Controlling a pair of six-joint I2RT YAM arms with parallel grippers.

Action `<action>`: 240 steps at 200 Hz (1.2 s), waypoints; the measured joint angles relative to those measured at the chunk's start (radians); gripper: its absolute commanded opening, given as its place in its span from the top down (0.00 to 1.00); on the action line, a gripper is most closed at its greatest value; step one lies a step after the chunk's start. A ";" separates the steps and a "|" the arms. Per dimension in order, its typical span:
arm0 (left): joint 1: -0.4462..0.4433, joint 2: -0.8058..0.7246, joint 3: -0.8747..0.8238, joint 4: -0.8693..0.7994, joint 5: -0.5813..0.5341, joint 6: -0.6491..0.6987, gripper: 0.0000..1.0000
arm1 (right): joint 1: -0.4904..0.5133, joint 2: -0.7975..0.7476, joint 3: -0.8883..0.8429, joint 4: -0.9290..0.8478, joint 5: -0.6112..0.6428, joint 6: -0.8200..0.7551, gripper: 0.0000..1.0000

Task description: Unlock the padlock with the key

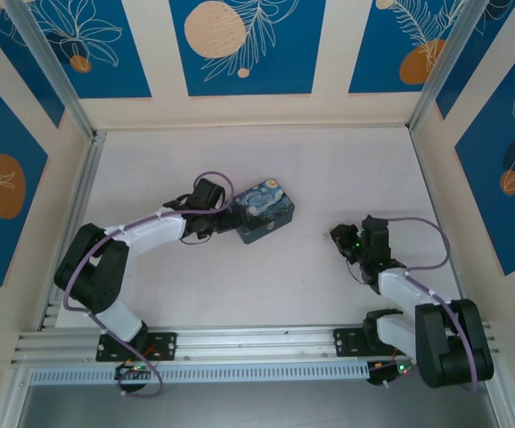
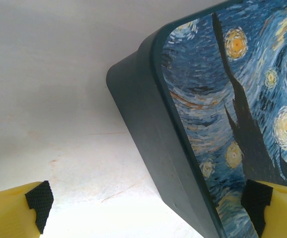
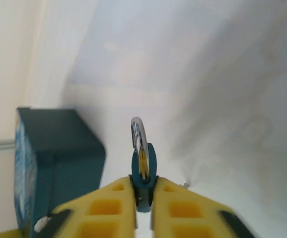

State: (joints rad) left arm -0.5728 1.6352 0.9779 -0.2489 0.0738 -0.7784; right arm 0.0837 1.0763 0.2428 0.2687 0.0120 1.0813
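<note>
While the right gripper (image 3: 143, 192) pinches the padlock (image 3: 143, 159) between its fingertips, shackle pointing away, the hold should be square and firm. The left gripper (image 2: 147, 208) stands wide apart, astride the edge of the tin (image 2: 153, 144).

One tin (image 1: 264, 212), one key (image 3: 141, 151), two end effectors (image 1: 224, 219) (image 1: 337, 235)

Right wrist view is blurred. The small blue piece (image 3: 143, 168) w/ a silver loop, between the fingers of the right gripper (image 3: 143, 196), can't be told as padlock or key, but it's pinched. The tin (image 2: 223, 114) runs off the left wrist view's edges, right & bottom.
</note>
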 measured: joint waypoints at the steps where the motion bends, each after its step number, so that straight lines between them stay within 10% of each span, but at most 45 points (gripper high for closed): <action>1: 0.000 0.000 0.000 0.000 0.000 0.000 0.00 | -0.006 -0.003 0.000 -0.005 -0.003 -0.004 0.64; 151: 0.032 -0.267 0.005 -0.294 -0.114 0.067 0.00 | -0.161 -0.255 0.141 -0.362 -0.128 -0.126 0.00; 240: 0.195 -0.542 -0.175 -0.138 -0.426 0.371 0.00 | -0.171 -0.020 0.495 -0.509 0.206 -0.442 0.00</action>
State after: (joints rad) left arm -0.3782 1.0927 0.8032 -0.3874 -0.3527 -0.4072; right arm -0.0872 1.0561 0.7376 -0.2405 0.2176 0.6395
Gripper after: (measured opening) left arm 0.998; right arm 0.995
